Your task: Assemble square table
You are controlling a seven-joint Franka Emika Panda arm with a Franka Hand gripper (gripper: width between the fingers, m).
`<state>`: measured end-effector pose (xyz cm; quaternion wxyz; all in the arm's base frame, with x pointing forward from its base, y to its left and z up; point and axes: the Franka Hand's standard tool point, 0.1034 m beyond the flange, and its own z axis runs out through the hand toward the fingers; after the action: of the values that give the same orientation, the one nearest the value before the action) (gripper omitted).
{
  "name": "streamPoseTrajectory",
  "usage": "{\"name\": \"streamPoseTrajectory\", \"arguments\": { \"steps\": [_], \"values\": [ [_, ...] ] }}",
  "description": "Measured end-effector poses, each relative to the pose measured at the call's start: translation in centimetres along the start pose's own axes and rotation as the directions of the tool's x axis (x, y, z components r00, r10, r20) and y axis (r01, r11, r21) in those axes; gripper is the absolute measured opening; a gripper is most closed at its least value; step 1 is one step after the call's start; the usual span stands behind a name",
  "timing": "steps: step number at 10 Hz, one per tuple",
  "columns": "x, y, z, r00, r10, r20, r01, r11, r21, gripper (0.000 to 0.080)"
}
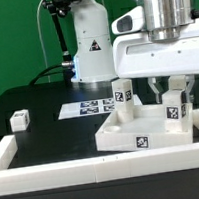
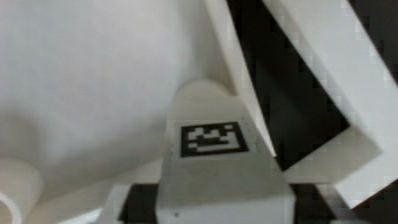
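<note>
A black table [image 1: 37,100] fills most of the exterior view. A long low white wall [image 1: 56,173] runs along the bottom of the frame and turns up at both lower corners.

The robot arm [image 1: 164,24], white with a silver wrist, comes down from the upper right of the frame. Its base stands at the upper centre, with a warning triangle on it.

The square tabletop [image 1: 142,131], a white tray-like slab with a black-and-white tag on its near side, lies at the lower right of the frame, just inside the wall. Three white tagged leg posts stand upright on it: one leg post [image 1: 122,93] at its back on the exterior view's left, another leg post [image 1: 175,106] on the exterior view's right, a third behind that one.

The gripper [image 1: 168,85] is around the third post, fingers pointing down. They hold the post.

The marker board [image 1: 88,108] lies flat at the frame's centre, behind the tabletop.

A small white tagged part [image 1: 19,120] sits alone at the left of the frame, well apart from the tabletop.

The wrist view shows a white tagged surface [image 2: 214,140] very close, blurred, in the lower centre of that frame.
</note>
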<state>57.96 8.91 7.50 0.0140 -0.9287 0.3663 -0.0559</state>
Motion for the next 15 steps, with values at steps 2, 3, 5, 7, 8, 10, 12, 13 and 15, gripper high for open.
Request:
{"name": "streamPoseTrajectory", "arguments": {
  "steps": [2,3,5,7,8,10,12,13,15],
  "values": [
    [0.1,0.1,0.0,0.998,0.062,0.000,-0.062,0.998,-0.001,0.0417],
    [0.1,0.1,0.0,0.998,0.056,-0.001,-0.056,0.998,-0.001,0.0561],
    [0.4,0.7,-1.0,0.998,-0.064,-0.005,0.065,0.998,0.015,0.0623],
    [1.2,2.4,-3.3,0.975,-0.224,-0.008,0.224,0.973,0.047,0.0642],
    [2.0,3.8,-4.5,0.958,-0.285,-0.012,0.286,0.956,0.062,0.0648],
    [3.9,6.1,-6.0,0.940,-0.341,-0.026,0.342,0.936,0.081,0.0649],
    [6.7,9.2,-6.0,0.929,-0.369,-0.039,0.371,0.926,0.070,0.0649],
    [7.2,10.9,-5.0,0.940,-0.339,-0.042,0.341,0.938,0.056,0.0649],
    [6.9,10.3,-5.1,0.938,-0.345,-0.042,0.347,0.936,0.059,0.0649]
  ]
}}
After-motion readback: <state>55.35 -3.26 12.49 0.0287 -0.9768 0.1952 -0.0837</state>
